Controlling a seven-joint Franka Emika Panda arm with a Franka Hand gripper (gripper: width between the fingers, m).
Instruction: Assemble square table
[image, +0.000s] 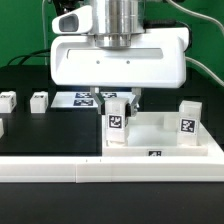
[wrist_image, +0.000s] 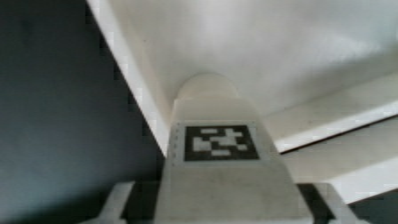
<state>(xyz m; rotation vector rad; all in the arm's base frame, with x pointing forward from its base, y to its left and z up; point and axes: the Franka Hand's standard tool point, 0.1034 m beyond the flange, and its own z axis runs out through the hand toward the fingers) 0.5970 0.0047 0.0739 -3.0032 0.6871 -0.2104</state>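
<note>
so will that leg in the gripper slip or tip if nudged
The leg looks like a rigid plastic block, so probably no flex. Its smooth faces might slip in the gripper. Taller than wide, it could tip if nudged.

"What's that arm like up close?"

"The claw (image: 118, 100) hangs from a wide white housing (image: 120, 60). It's boxy, with rounded corners, and smooth and glossy."

"And above that?"

"A brushed silver cylinder (image: 118, 18) rises out of the top. Next to it there's a small white camera block (image: 68, 20) with a dark face."

"Any wiring?"

"A grey cable (image: 192, 8) arcs away on the far side. The fingers (image: 137, 97) under the housing are short and look silvery from here. In the wrist view they look pale grey."
</note>
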